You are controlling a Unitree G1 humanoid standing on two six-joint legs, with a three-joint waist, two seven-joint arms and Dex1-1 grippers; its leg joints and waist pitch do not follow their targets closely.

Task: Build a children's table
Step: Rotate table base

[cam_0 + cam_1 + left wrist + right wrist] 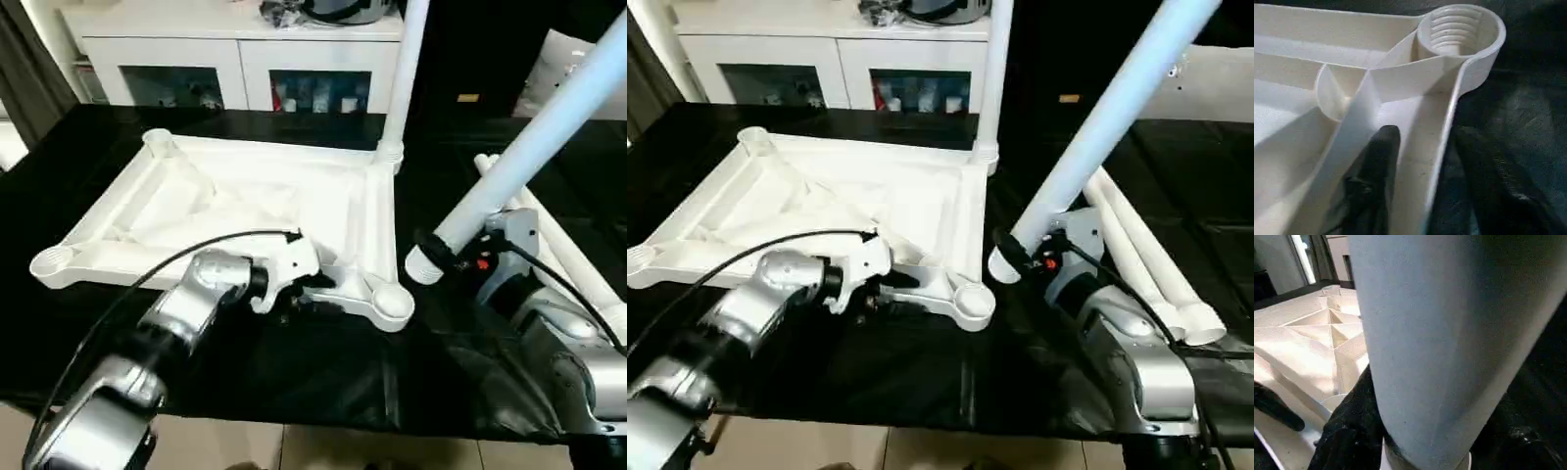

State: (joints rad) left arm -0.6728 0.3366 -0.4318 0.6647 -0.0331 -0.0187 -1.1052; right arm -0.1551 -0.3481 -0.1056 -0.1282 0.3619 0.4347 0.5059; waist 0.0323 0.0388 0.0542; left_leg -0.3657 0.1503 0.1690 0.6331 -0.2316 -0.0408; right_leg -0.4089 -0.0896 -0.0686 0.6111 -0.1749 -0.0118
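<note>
Left pincer (pixel 1420 161) clamps tabletop (pixel 245 206) rim; right pincer (pixel 1019 257) grips one leg (pixel 1097 137); four legs total

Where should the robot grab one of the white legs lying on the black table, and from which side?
Best guess: grab a spare leg near its thick end by the front edge, coming from above. It lies flat beside another leg, so fingers fit better over its round sides there.

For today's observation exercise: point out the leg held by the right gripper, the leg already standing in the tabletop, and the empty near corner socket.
held leg (pixel 534 147), left eye view, mid-shaft.
standing leg (pixel 404 69), left eye view, shaft above its socket.
near corner socket (pixel 1462 30), left wrist view, threaded inside.
</note>
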